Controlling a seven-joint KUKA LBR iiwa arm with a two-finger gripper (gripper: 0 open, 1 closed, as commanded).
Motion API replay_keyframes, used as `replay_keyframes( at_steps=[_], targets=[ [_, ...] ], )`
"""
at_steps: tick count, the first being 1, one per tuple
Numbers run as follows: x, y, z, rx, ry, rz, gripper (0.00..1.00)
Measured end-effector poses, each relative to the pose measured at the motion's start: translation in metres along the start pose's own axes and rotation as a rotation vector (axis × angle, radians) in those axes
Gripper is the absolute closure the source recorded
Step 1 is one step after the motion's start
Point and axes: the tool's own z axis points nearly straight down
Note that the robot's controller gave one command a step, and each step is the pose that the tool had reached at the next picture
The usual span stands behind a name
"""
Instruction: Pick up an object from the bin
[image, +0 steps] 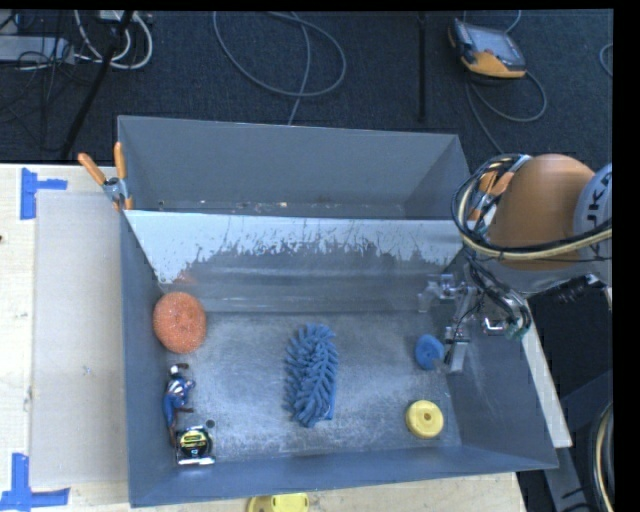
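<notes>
At the bin's (500, 400) right, the gripper (456, 352) sits beside a blue ball (429, 351), opening unclear.

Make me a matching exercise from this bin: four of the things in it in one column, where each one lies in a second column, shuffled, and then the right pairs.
Things
1. orange scouring ball
2. blue shaggy duster head
3. yellow disc with a hole in its middle
4. tape measure

Places in the bin
A. middle of the floor
B. lower left corner of the view
C. lower right corner of the view
D. by the left wall, further up the view

Pairs: 1-D, 2-A, 3-C, 4-B
</notes>
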Motion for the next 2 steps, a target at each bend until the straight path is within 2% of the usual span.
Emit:
replay_keyframes(
  at_steps=[1, 2],
  targets=[
    [-0.002, 0.0, -0.005, 0.001, -0.008, -0.003, 0.0],
    [0.012, -0.009, 0.014, 0.003, -0.013, -0.13, 0.0]
  ],
)
